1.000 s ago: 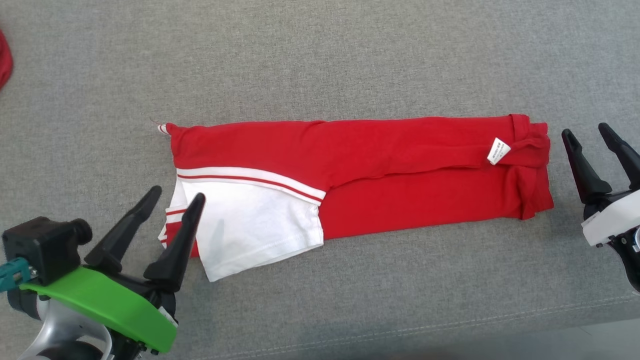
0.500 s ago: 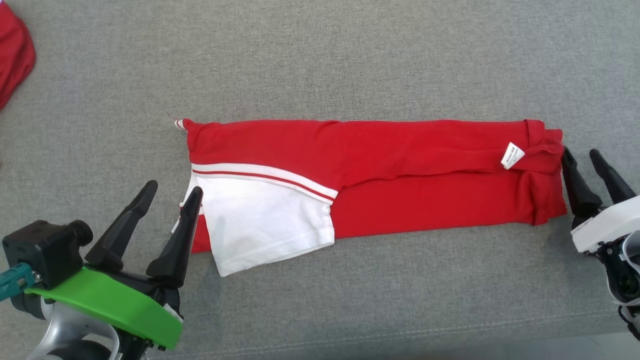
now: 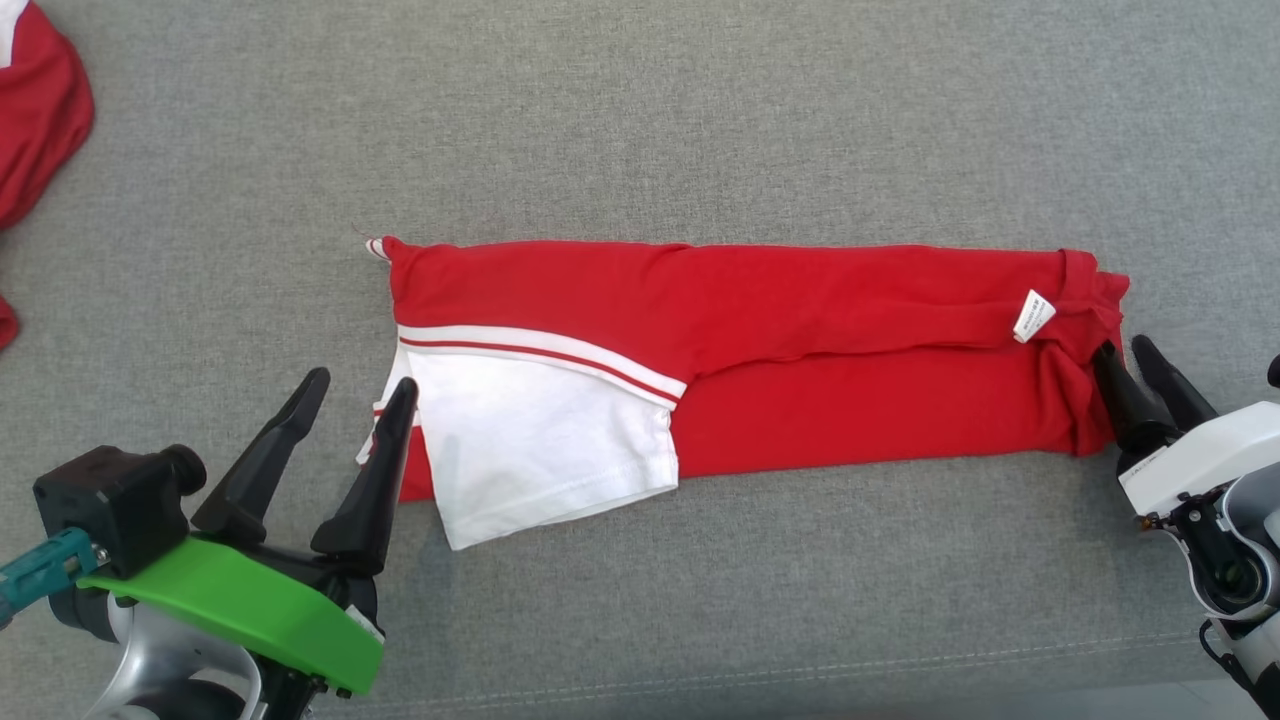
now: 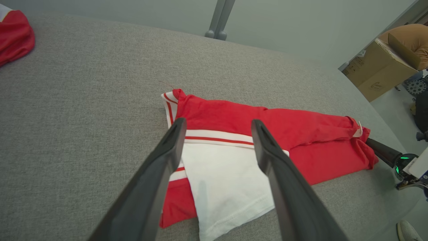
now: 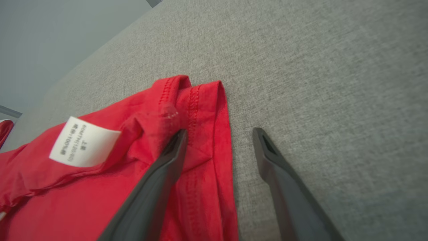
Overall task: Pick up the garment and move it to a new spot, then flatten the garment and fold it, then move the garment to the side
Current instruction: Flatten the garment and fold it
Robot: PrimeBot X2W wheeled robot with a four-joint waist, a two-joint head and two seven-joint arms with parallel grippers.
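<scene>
Across the grey cloth surface (image 3: 700, 120) in the head view, the garment (image 3: 850, 320) lies as a long red band, its long axis running from the robot's left to its right, with a white panel (image 3: 540, 440) folded over the left end and a small label (image 3: 1033, 315) near the right end. The left gripper (image 3: 362, 380) stands at the near left corner, jaws spread wide and empty. The right gripper (image 3: 1120, 346) is at the right end, also spread and holding nothing, its tips at the hem. A second red cloth (image 3: 40, 110) lies well apart at the far left. Along the left wrist view, the two dark fingers bracket the white panel and its striped band from above, and they do not touch it. Along the right wrist view, one finger (image 5: 160, 174) lies over the stitched hem beside the label while the other finger (image 5: 284, 180) is over bare grey, so the jaws straddle the garment's end edge. Each arm sits at its own end, and the right looks nearer to a grasp; closing there should catch the hem.
</scene>
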